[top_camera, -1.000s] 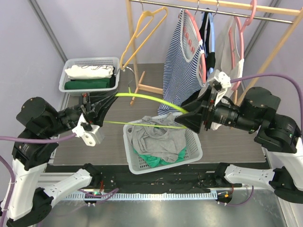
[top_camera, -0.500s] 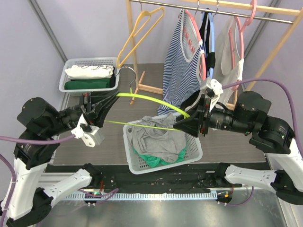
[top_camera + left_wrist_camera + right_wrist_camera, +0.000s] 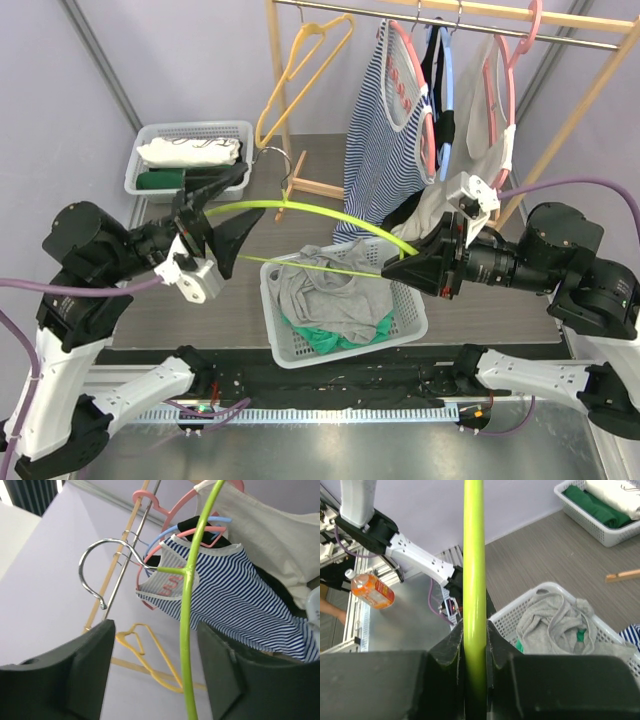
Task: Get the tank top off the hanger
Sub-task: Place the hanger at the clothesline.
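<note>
The lime-green hanger (image 3: 320, 213) hangs bare in the air between my two arms, above the white basket (image 3: 275, 340). A grey tank top (image 3: 335, 295) lies crumpled in that basket on top of something green. My right gripper (image 3: 395, 270) is shut on the hanger's right end; in the right wrist view the green bar (image 3: 474, 555) is pinched between the jaws of that gripper (image 3: 474, 635). My left gripper (image 3: 228, 208) stands open around the hanger's left end. In the left wrist view the green bar (image 3: 185, 630) passes between the spread jaws of the gripper (image 3: 155, 675) without touching either one, and the metal hook (image 3: 92, 562) points left.
A wooden rack at the back carries a striped tank top (image 3: 385, 150), a yellow hanger (image 3: 300, 70), pink hangers and a white garment (image 3: 490, 110). A grey basket (image 3: 145, 140) with folded white and green clothes sits at the back left.
My left gripper has opened and let go of the hanger's left end. My right gripper has closed on the hanger's other end, and the hook has sunk slightly.
</note>
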Motion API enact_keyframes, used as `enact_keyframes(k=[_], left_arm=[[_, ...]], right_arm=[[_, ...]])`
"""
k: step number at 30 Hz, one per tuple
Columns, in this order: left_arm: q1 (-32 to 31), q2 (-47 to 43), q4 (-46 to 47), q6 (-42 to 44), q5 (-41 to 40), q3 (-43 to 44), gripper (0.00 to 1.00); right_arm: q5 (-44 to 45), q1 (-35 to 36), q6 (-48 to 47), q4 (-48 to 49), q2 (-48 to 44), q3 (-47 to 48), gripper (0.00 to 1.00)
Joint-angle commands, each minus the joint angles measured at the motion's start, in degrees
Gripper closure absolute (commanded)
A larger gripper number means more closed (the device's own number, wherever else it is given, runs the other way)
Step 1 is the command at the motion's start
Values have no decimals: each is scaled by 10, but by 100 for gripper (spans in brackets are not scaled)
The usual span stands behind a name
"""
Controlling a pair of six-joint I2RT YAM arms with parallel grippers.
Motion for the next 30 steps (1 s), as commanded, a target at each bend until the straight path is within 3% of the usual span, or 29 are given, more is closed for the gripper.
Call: enact_keyframes(k=[1,3,5,10,15,24,30], left_arm=[[2,22,42,-63,-26,15,3],[2,40,44,-129,-80,45,0],[2,86,30,-248,-150,104,0],[2,166,-94,-374,-188,217,0],[2,214,-178,-417,-221,297,0],[2,336,-327,-448,-299,506,0],[2,320,-336,-455,-327,457,0]], right_arm=[[66,0,-31,-33,26,84,99],[110,0,-45,-102,68,140,99],[169,0,-67,-144,87,210,99],[299,0,-96,-173,112,280,99],[401,0,-111,-211,140,298,99],[557,0,-139,-156,211,326,99],[650,2,-151,-64,255,332,99]])
